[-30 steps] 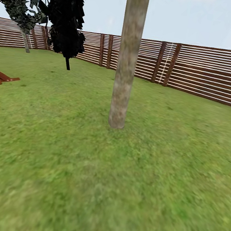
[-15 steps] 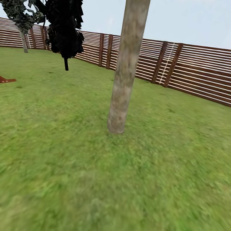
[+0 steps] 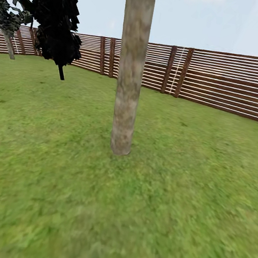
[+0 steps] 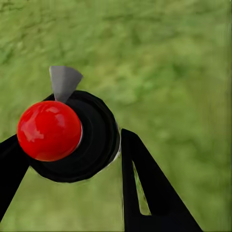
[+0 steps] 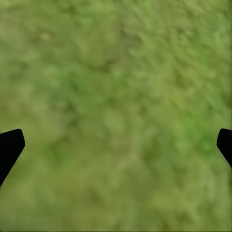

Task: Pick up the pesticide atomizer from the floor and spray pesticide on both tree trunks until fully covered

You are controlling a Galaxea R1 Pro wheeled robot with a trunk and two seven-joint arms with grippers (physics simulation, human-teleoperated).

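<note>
Atomizer [image 4: 72,135] was clenched in your left gripper's [image 4: 79,159] jaws, over grass.

Tree trunk [image 3: 128,82] stood larger and further left in the head view than a second before, so you had rolled closer; it was still out of spraying reach, I judged. Your right gripper [image 5: 116,145] hung released, empty, above the floor [image 5: 116,87].

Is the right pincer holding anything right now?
No. In the right wrist view the right pincer has its fingertips spread wide apart with nothing but grass between them.
</note>
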